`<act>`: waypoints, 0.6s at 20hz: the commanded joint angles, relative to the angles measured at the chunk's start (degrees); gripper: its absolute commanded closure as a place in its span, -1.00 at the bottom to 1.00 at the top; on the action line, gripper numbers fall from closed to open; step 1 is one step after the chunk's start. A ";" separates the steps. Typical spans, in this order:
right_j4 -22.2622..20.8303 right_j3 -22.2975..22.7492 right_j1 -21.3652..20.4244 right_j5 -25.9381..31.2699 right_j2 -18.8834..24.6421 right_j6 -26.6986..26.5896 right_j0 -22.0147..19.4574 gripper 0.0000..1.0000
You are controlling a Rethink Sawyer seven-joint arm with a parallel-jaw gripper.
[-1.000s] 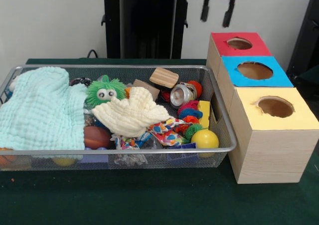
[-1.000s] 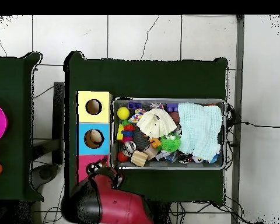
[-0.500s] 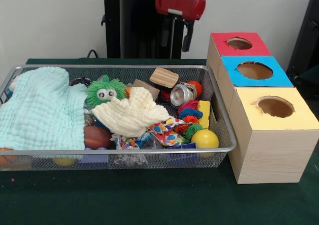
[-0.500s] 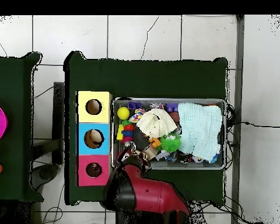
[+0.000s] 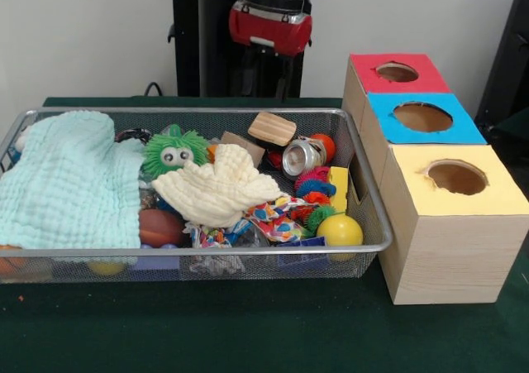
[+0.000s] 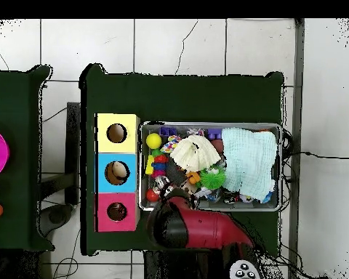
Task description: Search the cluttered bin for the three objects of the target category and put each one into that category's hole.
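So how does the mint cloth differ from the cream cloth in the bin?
The mint cloth is larger and covers the bin's left end in the front view; the cream cloth is smaller and sits mid-bin. The mint cloth lies spread out, draped up to the rim; the cream cloth is bunched. Both are textured fabric lying over toys.

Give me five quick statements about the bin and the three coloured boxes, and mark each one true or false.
1. The yellow ball lies in the bin's corner nearest the yellow box. True.
2. The blue box stands between the red box and the yellow one. True.
3. The green fuzzy toy lies on the table outside the bin. False: it is inside the bin.
4. The mint cloth covers the bin's end nearest the boxes. False: the far end.
5. The cream cloth lies mid-bin. True.
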 commanded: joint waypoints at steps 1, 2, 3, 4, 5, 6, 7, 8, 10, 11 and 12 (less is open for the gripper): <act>-4.89 -8.43 4.57 5.12 6.00 -5.59 -2.05 -1.00; -5.57 -8.68 5.43 4.54 6.43 -5.51 -2.63 -1.00; -6.64 -9.11 6.37 3.52 6.74 -5.71 -3.13 -1.00; -7.83 -9.65 7.31 2.51 6.81 -5.92 -3.59 -1.00; -9.12 -9.72 8.07 1.19 7.24 -6.07 -4.47 -1.00; -10.37 -9.92 8.71 0.69 7.99 -6.72 -5.66 -1.00; -11.84 -10.09 9.23 0.01 8.79 -7.40 -6.92 -1.00; -13.36 -10.45 9.89 -0.08 9.70 -8.36 -8.33 -1.00; -16.88 -11.24 10.85 0.35 12.31 -11.12 -11.76 -1.00; -18.61 -11.37 10.87 0.82 13.66 -12.26 -13.37 -1.00; -20.33 -11.49 10.89 1.28 15.01 -13.40 -14.98 -1.00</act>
